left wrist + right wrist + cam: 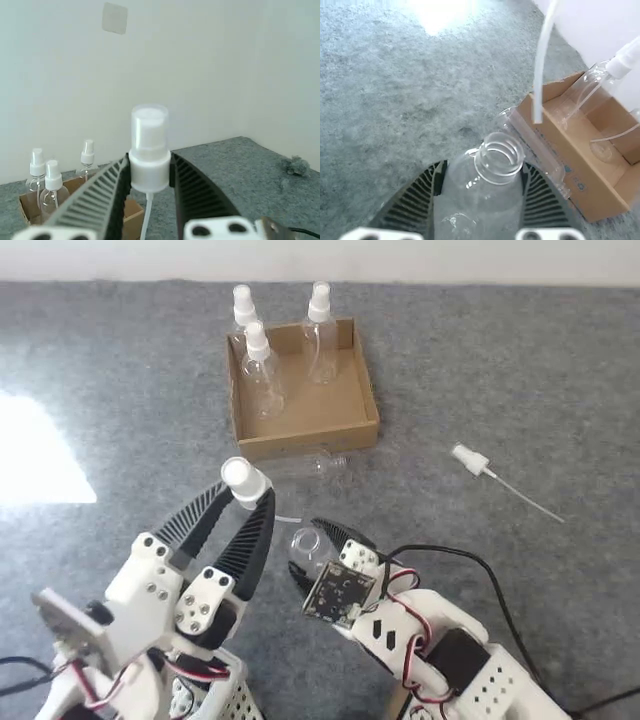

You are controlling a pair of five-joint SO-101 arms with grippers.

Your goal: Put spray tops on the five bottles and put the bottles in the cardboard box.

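The left end effector clamps spray top; right end effector grips uncapped bottle near cardboard box

Left gripper: black ribbed fingers clamped on the collar of a white plastic spray top, held upright, thin white dip tube hanging below. Beyond, on the grey speckled table, a brown cardboard box holds three clear plastic bottles, all capped with sprayers. White wall behind, pale square patch high up. Grey fluff clump on the table.
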